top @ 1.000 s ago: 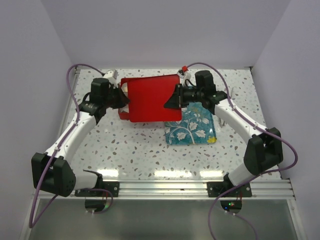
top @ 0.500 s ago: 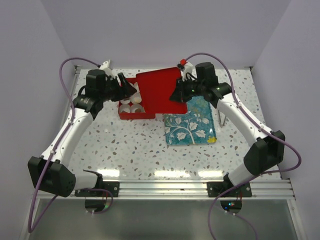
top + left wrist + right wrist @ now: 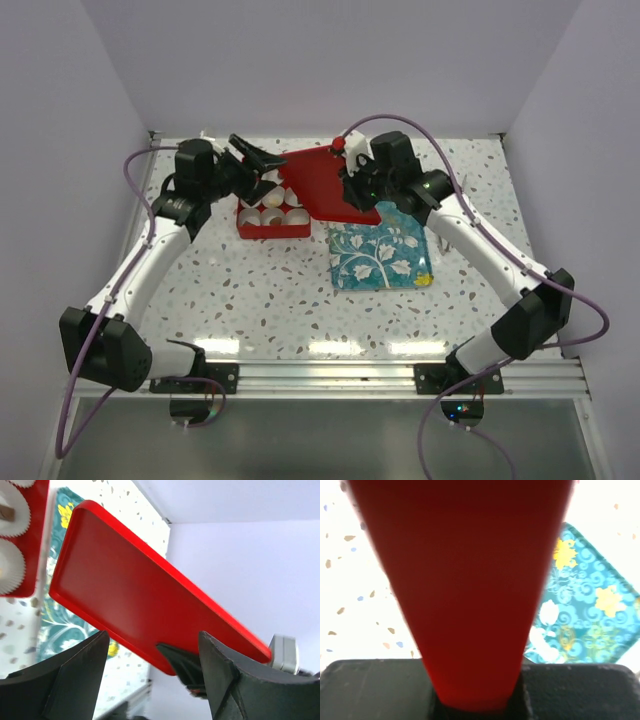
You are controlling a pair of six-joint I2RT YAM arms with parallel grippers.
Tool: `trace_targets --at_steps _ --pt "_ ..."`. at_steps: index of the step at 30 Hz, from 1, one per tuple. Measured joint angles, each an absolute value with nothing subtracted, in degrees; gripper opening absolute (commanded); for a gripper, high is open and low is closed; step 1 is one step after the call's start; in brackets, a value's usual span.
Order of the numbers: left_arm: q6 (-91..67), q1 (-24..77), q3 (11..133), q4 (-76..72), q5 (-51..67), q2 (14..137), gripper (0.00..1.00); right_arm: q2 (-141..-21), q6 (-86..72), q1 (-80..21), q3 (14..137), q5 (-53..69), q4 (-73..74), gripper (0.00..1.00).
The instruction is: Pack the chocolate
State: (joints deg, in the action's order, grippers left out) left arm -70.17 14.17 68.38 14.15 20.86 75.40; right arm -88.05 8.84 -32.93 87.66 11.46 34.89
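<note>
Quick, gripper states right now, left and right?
Left gripper: open, holding nothing.
Right gripper: closed on the red lid, holding it tilted.

Both arms reach to the far side; left gripper (image 3: 260, 160) stands open, right gripper (image 3: 352, 190) clamps the red lid (image 3: 318, 178)

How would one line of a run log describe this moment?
right pincer: shut on red lid, lid tilted | left pincer: open, empty | red box: uncovered, paper cups showing
</note>
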Motion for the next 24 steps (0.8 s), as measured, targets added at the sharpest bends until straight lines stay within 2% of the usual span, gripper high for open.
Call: trace_targets --at_steps 6,16,20,23,24 --pt "-82.5 14.4 67.1 12.4 20.9 75.2 0.80 -85.0 14.2 -37.4 87.2 4.5 34.8 0.00" --pt "-91.9 16.3 68.2 12.9 21.1 79.1 0.82 -85.0 22.0 -44.6 87.2 -3.6 35.1 0.00" --pt "-93.5 17.1 68.2 12.8 21.9 79.4 0.73 -85.1 24.1 -46.7 86.7 -7.0 35.0 0.03" --pt "-94.1 17.4 68.1 12.6 23.0 79.7 0.60 -85.1 26.1 -48.2 85.6 -11.2 33.3 0.05" --pt "-94.2 17.5 68.0 12.6 23.4 79.7 0.52 -85.1 26.9 -48.7 84.8 -12.8 32.2 0.05"
